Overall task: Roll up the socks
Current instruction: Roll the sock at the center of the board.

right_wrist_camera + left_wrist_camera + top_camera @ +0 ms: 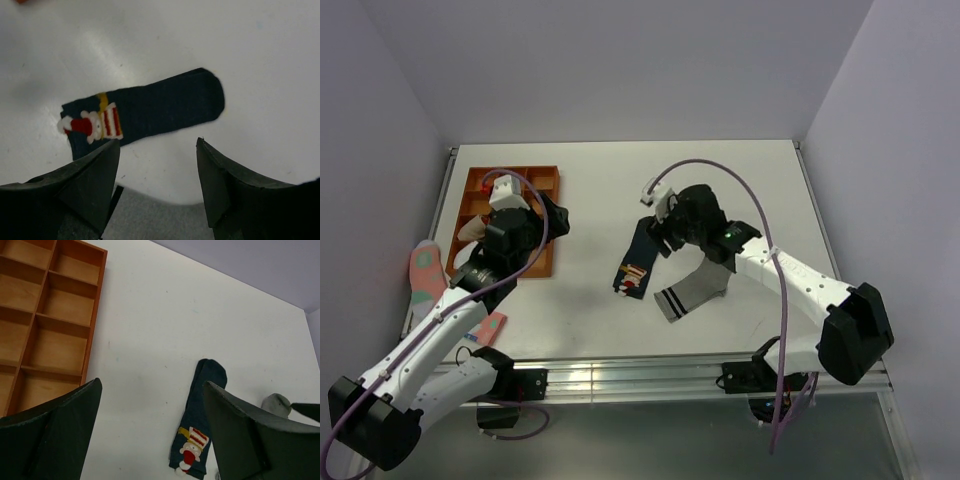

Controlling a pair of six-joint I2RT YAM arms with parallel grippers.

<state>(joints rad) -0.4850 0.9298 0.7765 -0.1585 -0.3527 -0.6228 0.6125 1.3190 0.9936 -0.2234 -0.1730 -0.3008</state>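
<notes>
The dark navy sock [634, 262] [200, 422] [160, 107] lies flat near the table's middle, its red-and-white patch at the near end. The grey sock [693, 291] [276, 403] [160, 215] lies just right of it, striped cuff toward the front. My right gripper [658, 238] [157, 142] hovers open over the strip of table between the two socks, nothing between its fingers. My left gripper [548, 218] [152, 385] hangs open by the right edge of the tray, well left of the socks, holding nothing.
An orange compartment tray [541, 180] [45, 325] sits at the back left, with a pale bundle [470, 230] by its near left corner. A pink sock [423, 272] with teal spots lies at the table's left edge beside my left arm.
</notes>
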